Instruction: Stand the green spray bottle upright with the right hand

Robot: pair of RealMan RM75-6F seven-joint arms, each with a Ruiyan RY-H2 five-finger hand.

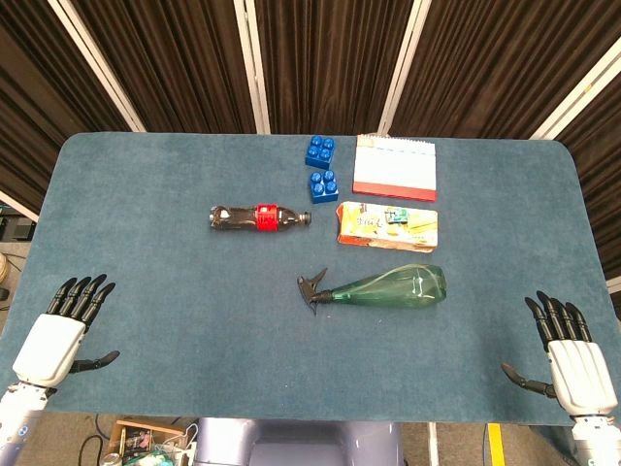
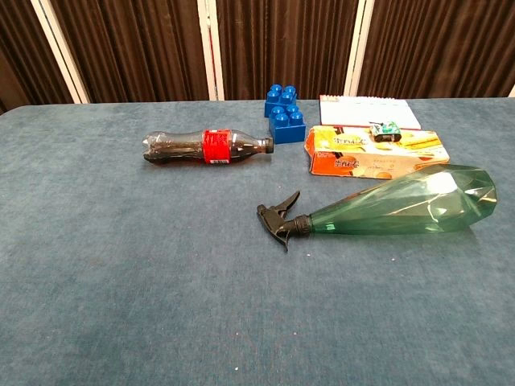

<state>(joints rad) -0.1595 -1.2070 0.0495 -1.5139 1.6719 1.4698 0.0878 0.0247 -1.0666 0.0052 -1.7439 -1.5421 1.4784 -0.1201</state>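
- Green spray bottle (image 1: 388, 287): lies on its side near the middle of the blue table (image 1: 146, 291), black trigger nozzle (image 2: 280, 219) toward the robot's left, wide base toward its right.
- Right hand (image 1: 572, 359): held above the near right table edge, fingers spread, holding nothing, well apart from the bottle.
- Left hand (image 1: 58, 335): at the near left edge, fingers apart, empty.
- Cola bottle (image 1: 257, 218): on its side, farther back.
- Orange snack box (image 1: 386, 226): just behind the spray bottle, a small green toy car (image 2: 385, 131) on top.
- Two blue building blocks (image 1: 321, 167) beside a desk calendar (image 1: 395, 168).
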